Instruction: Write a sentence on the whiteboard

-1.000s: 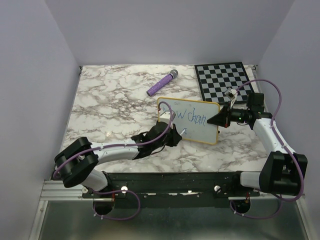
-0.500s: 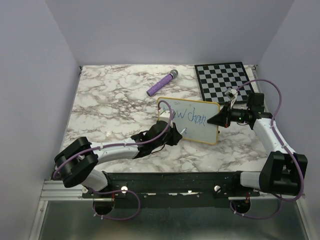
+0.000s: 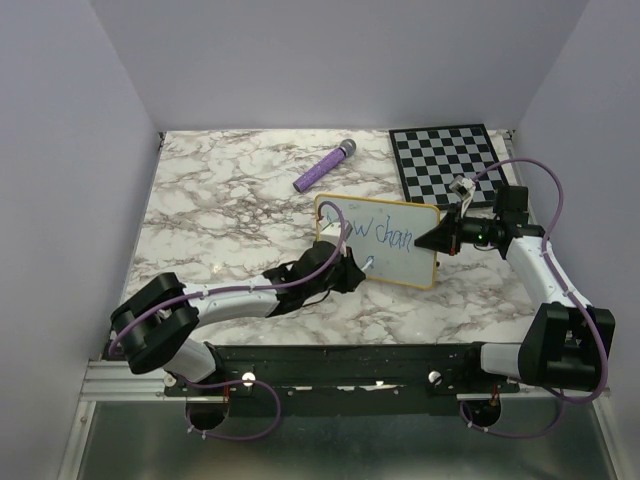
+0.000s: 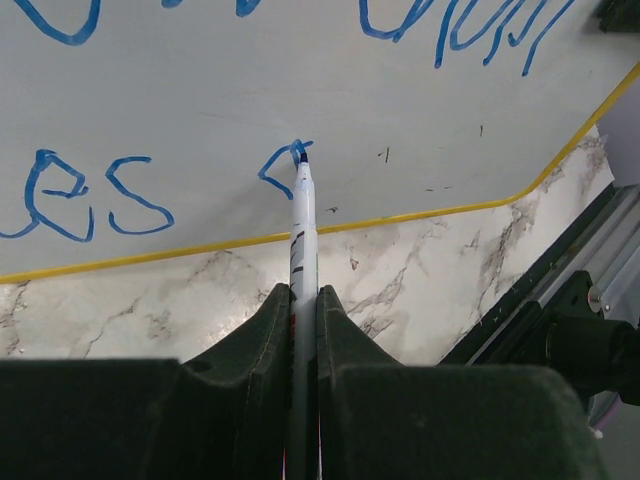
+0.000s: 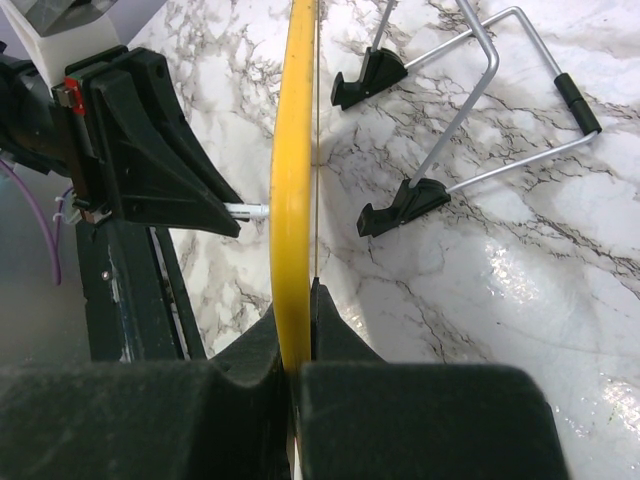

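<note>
**Top external.** Whiteboard (image 3: 385, 243), yellow-framed, stood tilted on the marble table (image 3: 220, 215), near its middle and to the right. The sentence (image 3: 380, 233) in blue read roughly "New chan" on the upper line. Left gripper (image 3: 352, 268) was at the board's lower left face; right gripper (image 3: 437, 240) was at its right edge. Checkered board (image 3: 445, 160) lay at far right, a purple cylinder (image 3: 325, 167) behind the whiteboard.

**Left wrist.** Left gripper was clamped on a white marker (image 4: 302, 215), tip touching the board at a fresh blue stroke on the lower line, right of "es".

**Right wrist.** Right gripper (image 5: 295, 320) was pinched tight on the yellow frame, seen edge-on. Wire stand (image 5: 470, 90) with black feet rested on the marble behind the board.
</note>
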